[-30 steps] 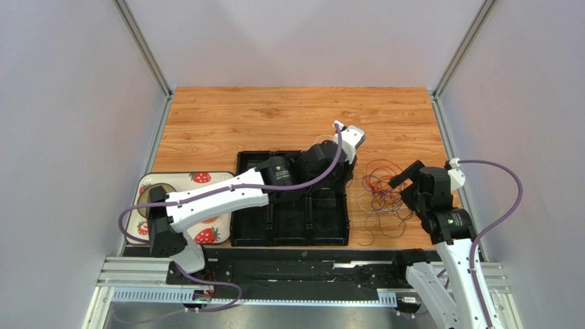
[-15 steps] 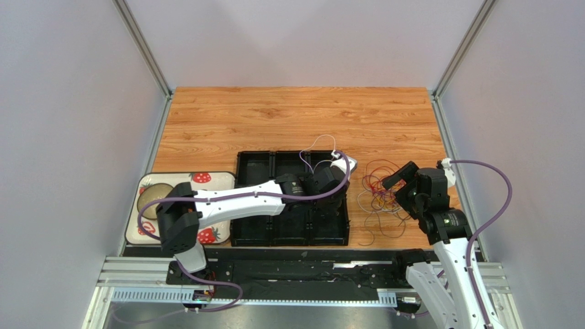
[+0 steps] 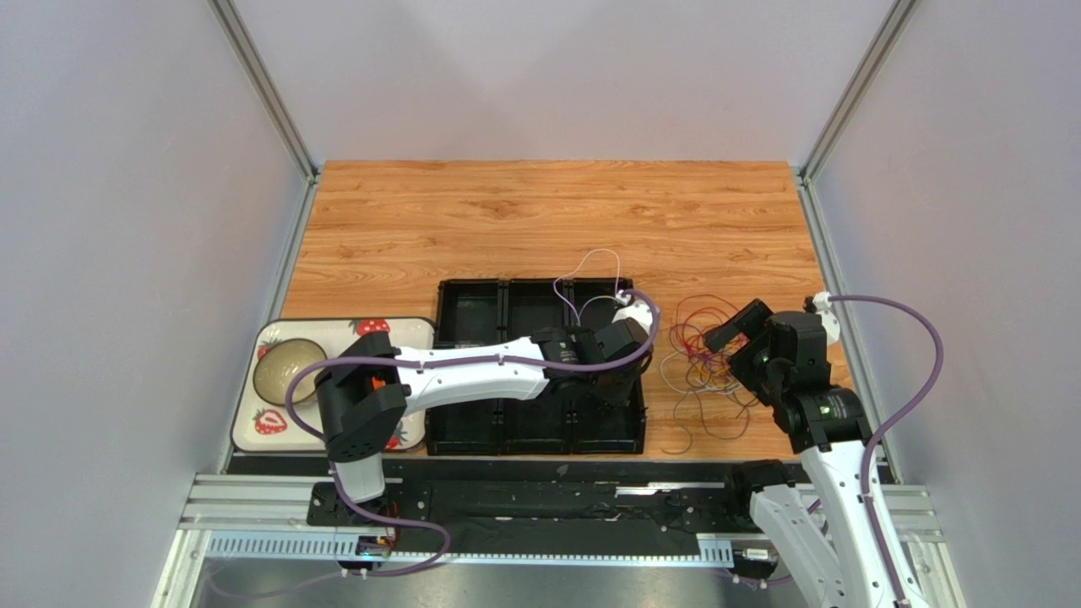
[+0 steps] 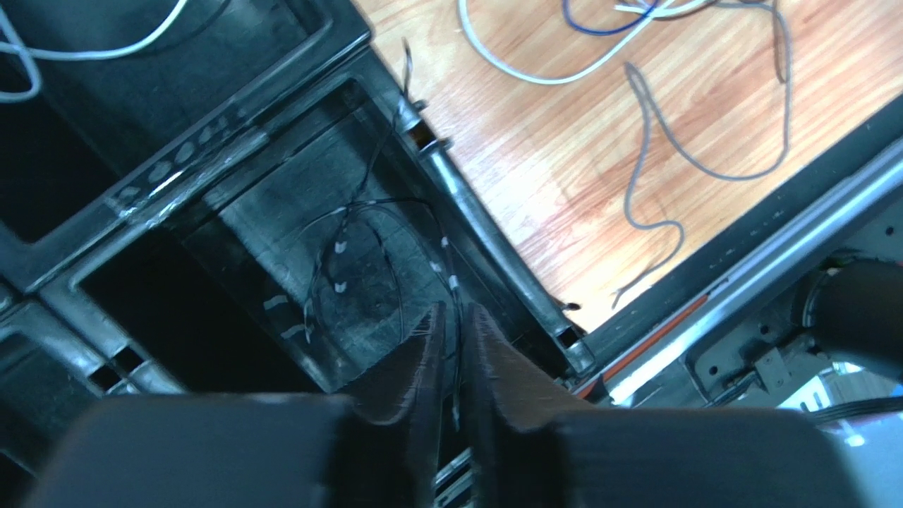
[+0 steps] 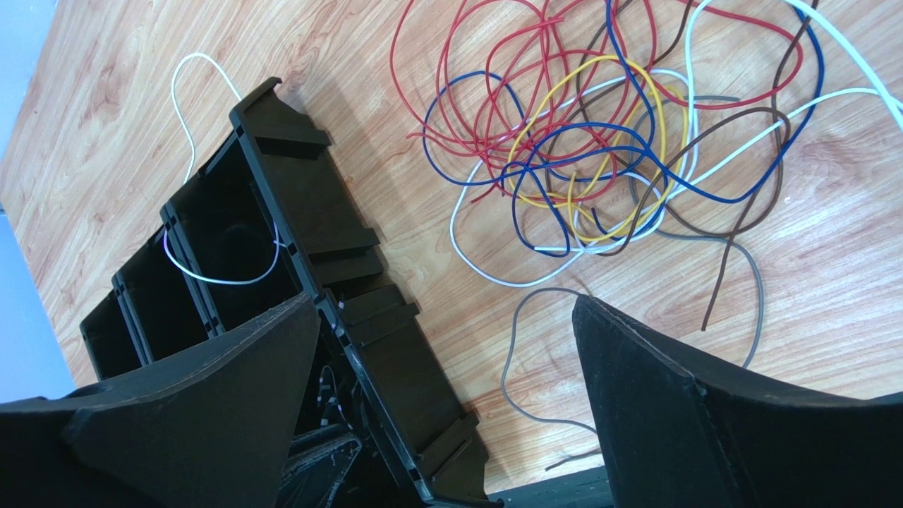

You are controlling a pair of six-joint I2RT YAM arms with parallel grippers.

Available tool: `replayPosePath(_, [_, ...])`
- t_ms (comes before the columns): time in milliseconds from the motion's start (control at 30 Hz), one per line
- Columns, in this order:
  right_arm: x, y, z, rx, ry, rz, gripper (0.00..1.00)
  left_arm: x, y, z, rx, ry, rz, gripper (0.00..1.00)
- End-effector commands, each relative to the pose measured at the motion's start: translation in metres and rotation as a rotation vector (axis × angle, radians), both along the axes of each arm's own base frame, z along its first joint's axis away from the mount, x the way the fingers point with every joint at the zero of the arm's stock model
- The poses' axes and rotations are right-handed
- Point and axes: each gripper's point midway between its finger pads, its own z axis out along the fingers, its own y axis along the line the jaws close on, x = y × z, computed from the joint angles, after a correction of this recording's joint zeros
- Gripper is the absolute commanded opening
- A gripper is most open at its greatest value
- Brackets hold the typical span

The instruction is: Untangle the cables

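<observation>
We see the cables (image 5: 594,138) heaped on the table (image 5: 848,318) beside the black tray (image 5: 350,254), the right hand (image 5: 443,307) wide open above them and the left hand (image 4: 454,318) slightly open above a dark wire (image 4: 371,201) inside the tray.

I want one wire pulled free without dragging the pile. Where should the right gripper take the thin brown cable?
Grip the thin brown cable near its free end, which trails out of the tangle and lies alone on the wooden table. Probably come from above with the open right gripper, jaws across the cable; higher up, the tangle crosses it.
</observation>
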Motion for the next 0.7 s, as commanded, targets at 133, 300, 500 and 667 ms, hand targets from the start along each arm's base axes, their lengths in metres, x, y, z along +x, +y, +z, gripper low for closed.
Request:
replayPosePath(133, [0.005, 0.003, -0.001, -0.009, -0.007, 0.028, 0.92, 0.011, 0.02, 0.059, 0.008, -0.111, 0.105, 0.54])
replayPosePath(300, [0.004, -0.004, -0.003, -0.044, 0.018, 0.008, 0.92, 0.011, 0.017, 0.073, -0.024, -0.13, 0.1, 0.52])
replayPosePath(500, [0.002, -0.01, -0.02, -0.074, 0.088, -0.011, 0.92, 0.01, -0.005, 0.073, -0.048, -0.144, 0.056, 0.43])
replayPosePath(667, [-0.001, -0.022, -0.029, -0.115, 0.113, -0.08, 0.93, 0.007, -0.036, 0.08, -0.112, -0.141, -0.02, 0.4])
